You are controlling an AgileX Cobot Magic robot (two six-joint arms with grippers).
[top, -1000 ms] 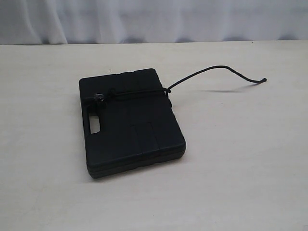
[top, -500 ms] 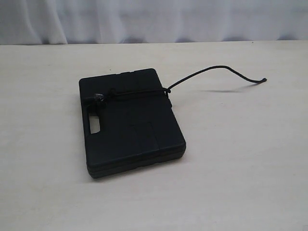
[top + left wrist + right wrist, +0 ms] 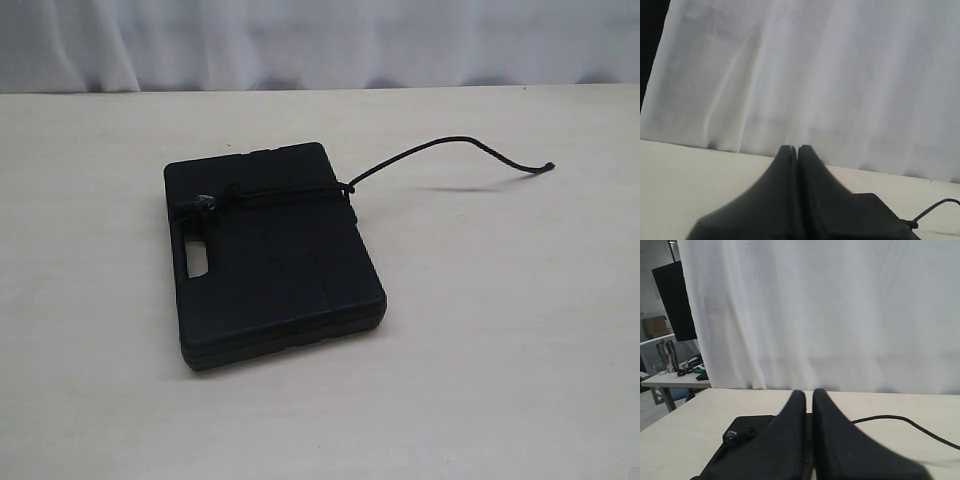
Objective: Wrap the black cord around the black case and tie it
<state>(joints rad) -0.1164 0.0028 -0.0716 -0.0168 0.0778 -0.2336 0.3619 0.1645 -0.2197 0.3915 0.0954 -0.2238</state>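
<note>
exterior: high, angled down | wrists: low, facing curtain [image 3: 840, 75] | shared: black case [image 3: 270, 250]

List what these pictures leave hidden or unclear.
Exterior view: the black case hides its own underside, so the black cord beneath is unseen; its knot is too small to judge.
Left wrist view: the left gripper covers most of the case.
Right wrist view: the right gripper hides the case's middle.
</note>
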